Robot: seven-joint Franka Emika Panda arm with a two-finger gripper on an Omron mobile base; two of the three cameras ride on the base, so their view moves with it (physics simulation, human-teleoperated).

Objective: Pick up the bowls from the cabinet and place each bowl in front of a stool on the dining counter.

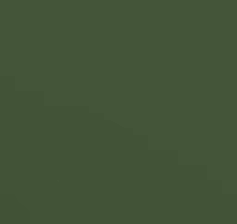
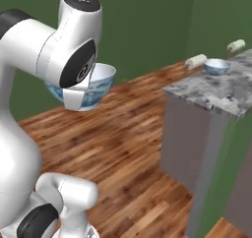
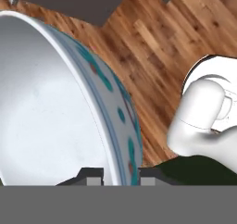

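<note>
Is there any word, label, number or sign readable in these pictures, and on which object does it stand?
None. The held bowl carries only a blue-green painted pattern; the second bowl on the dining counter and the wooden floor bear no text.

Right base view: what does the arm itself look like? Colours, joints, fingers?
Glossy white rounded arm shells with dark grey to black joint bands and a black round cap with small dots on top. In the hand view the gripper has two small dark grey fingers. No cables visible.
</note>
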